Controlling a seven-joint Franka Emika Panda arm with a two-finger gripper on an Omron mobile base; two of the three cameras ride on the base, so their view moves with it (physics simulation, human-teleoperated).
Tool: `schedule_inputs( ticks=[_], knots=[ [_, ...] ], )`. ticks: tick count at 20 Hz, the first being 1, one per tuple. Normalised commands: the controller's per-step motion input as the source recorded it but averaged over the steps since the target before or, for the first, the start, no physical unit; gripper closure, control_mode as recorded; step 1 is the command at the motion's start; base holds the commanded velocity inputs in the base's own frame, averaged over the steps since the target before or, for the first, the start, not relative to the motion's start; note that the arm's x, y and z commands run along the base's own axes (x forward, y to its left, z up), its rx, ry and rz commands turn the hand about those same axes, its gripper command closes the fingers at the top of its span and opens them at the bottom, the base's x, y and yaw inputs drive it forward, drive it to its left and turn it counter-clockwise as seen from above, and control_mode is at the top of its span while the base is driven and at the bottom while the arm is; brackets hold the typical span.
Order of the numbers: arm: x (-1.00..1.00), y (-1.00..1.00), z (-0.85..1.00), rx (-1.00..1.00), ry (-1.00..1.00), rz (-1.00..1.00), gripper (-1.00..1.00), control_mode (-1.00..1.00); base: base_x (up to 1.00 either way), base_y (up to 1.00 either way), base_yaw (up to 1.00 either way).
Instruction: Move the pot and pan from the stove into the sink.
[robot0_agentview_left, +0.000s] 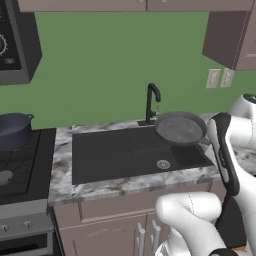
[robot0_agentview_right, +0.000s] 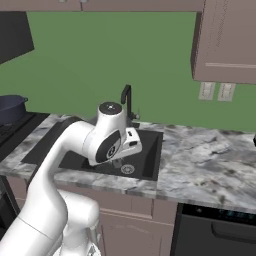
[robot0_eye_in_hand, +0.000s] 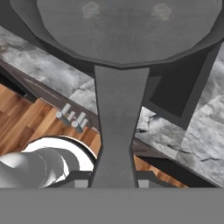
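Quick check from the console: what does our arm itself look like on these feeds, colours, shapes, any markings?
The arm is glossy white, built of thick rounded tube segments that bulge at the bends. Its joints are white too: one round cap tops a segment, and a dark disc with a pale mark sits on its side. In the left base view a black band runs along a link. No loose cables show.

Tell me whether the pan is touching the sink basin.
Apart. In the left base view the pan hangs tilted above the sink near the faucet, with the basin floor visible below it.
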Motion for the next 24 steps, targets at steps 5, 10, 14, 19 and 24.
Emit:
schedule_inputs(
  ticks=[5, 10, 14, 19, 24],
  knots=[
    [0.06, -0.01, -0.19, -0.05, 0.08, 0.00, 1.00, -1.00, 0.00, 0.00, 0.00],
    [0.12, -0.01, -0.15, -0.03, 0.07, 0.00, 1.00, -1.00, 0.00, 0.00, 0.00],
    [0.20, -0.02, -0.10, -0.01, 0.06, 0.00, 1.00, -1.00, 0.00, 0.00, 0.00],
    [0.26, -0.05, -0.09, 0.00, 0.06, 0.00, 1.00, -1.00, 0.00, 0.00, 0.00],
    [0.30, -0.07, -0.11, 0.00, 0.06, 0.00, 1.00, -1.00, 0.00, 0.00, 0.00]
  ],
)
